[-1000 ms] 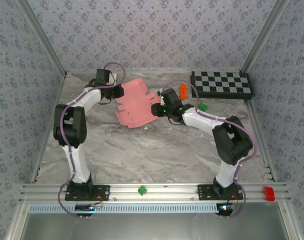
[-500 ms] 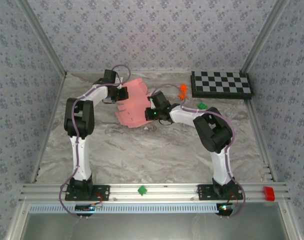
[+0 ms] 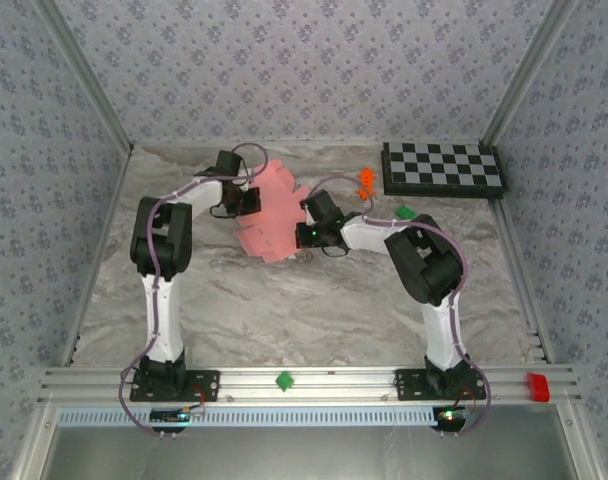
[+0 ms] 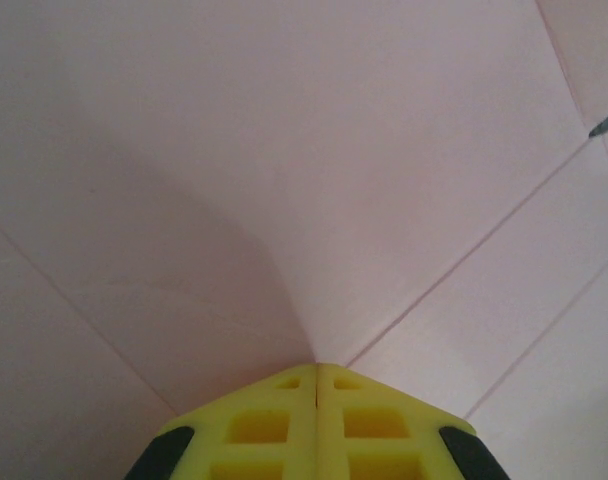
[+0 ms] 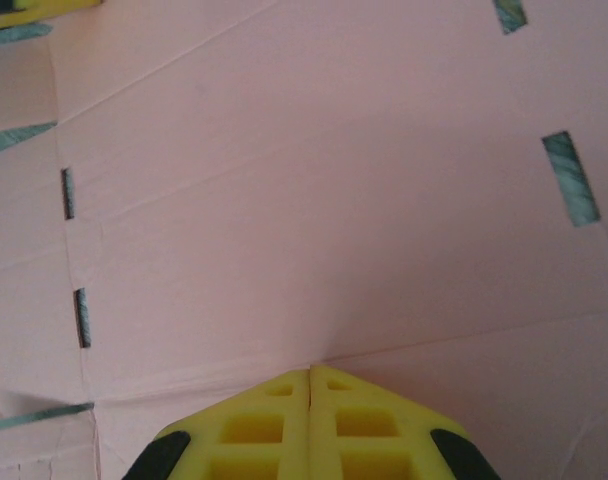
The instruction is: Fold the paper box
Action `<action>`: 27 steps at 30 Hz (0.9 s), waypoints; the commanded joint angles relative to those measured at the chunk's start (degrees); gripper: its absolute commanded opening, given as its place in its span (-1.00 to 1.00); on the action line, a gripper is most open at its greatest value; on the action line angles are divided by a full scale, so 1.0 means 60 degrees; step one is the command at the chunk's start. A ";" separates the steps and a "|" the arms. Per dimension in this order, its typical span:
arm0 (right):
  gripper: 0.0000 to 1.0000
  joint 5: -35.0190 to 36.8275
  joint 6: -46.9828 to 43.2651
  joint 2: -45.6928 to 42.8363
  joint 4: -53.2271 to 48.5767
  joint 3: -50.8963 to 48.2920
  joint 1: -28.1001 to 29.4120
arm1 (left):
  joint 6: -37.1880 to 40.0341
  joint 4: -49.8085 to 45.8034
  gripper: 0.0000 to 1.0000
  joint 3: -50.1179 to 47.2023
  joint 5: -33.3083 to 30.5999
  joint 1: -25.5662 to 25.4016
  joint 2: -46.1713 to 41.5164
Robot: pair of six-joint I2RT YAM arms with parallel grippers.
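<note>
The paper box [image 3: 272, 215] lies far-middle on the desk [image 3: 284, 300], with the jaws of the left gripper [image 3: 247, 199] and right gripper [image 3: 306, 232] shut and empty at its flat panels. An early fold seems in hand; next, raise a panel along its crease.

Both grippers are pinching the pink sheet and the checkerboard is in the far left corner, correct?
Not quite: the top external view shows the checkerboard in the far right corner. Neither the left gripper nor the right gripper pinches the paper box.
</note>
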 commanded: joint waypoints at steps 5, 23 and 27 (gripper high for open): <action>-0.92 0.0735 0.0003 -0.0580 -0.0676 -0.1059 -0.0361 | -0.0673 -0.0399 -1.00 -0.1806 -0.0471 -0.0727 -0.1330; -0.92 0.1718 -0.1149 -0.1099 -0.2142 0.0178 -0.0636 | -0.2448 0.0617 -0.86 -0.5043 -0.1491 -0.2875 -0.4502; -0.90 0.1602 -0.1066 -0.1745 -0.2262 -0.0010 -0.0497 | -0.2056 0.0437 -0.47 -0.4796 -0.1859 -0.2670 -0.5140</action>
